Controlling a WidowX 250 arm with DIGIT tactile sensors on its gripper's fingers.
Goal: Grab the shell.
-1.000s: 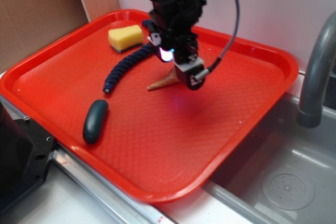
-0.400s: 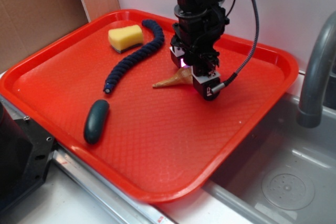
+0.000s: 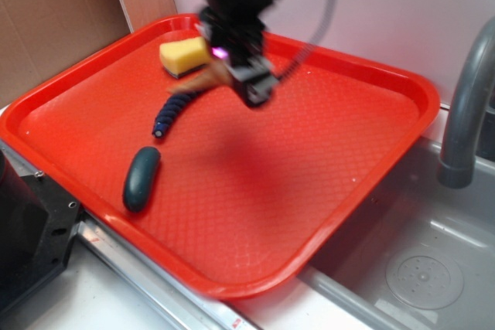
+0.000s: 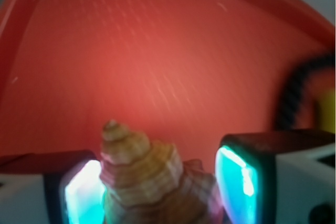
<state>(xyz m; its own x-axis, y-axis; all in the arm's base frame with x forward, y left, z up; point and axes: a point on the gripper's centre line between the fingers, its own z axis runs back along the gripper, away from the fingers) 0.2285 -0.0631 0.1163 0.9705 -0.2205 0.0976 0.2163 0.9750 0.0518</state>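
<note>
Pincer [image 4: 160,192] clamped on shell [image 4: 149,179], lifted above tray [image 3: 402,83] near back-left rim. Sponge [image 3: 184,55], rope [image 3: 172,107] just beside; centre and right tray floor open.

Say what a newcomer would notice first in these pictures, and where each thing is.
The big red tray fills the exterior view, beside a grey sink at right. Above its far side the blurred black gripper holds the shell, lifted off the tray near the yellow sponge. In the wrist view the ribbed shell sits large between glowing pads.
</note>
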